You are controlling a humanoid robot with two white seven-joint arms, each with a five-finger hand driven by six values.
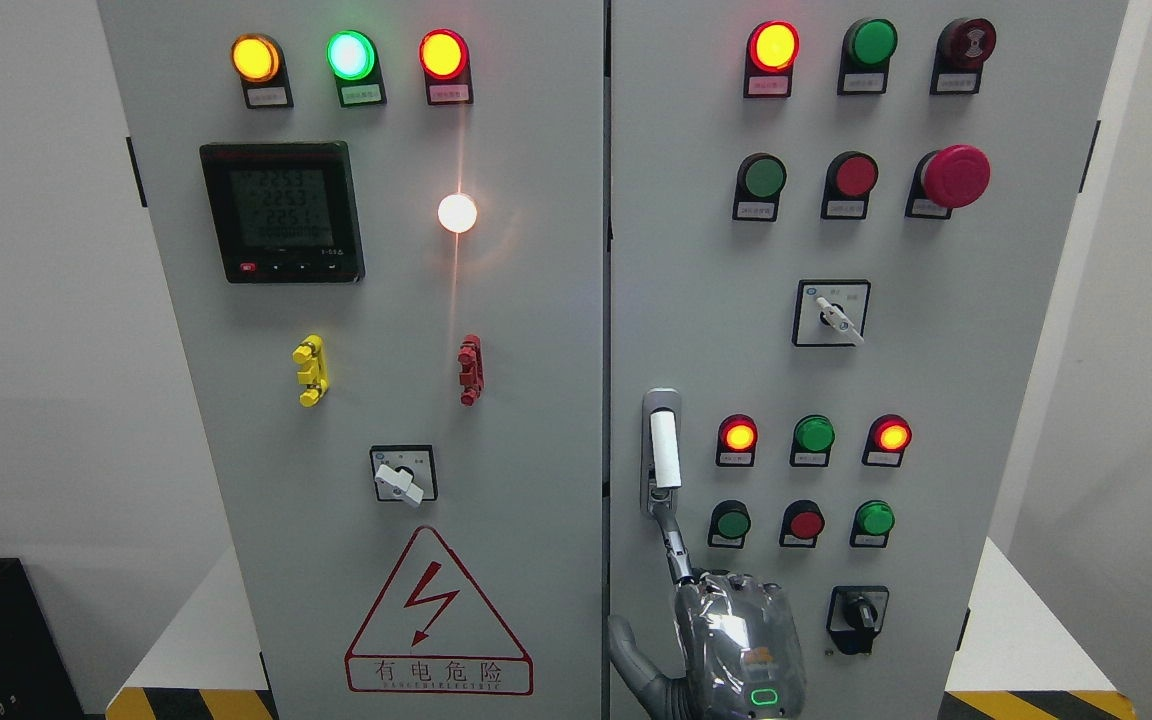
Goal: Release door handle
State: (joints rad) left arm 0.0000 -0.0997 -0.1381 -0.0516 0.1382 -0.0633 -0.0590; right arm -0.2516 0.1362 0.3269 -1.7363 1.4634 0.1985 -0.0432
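Backing off is what I am planning, with the silvery right hand (726, 640) sitting just below the white cylindrical door handle (665, 450) on the grey cabinet's right door (936, 400). One finger (674, 545) is reaching its base; fingers look loose, gripping nothing. Snagging that finger could be tugging the door.

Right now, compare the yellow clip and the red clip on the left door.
The yellow clip sits further left, under the meter; the red clip sits right, under the white lamp. The yellow one looks wider and brighter; the red one narrower and darker. Both stand upright at the same height on the left door.
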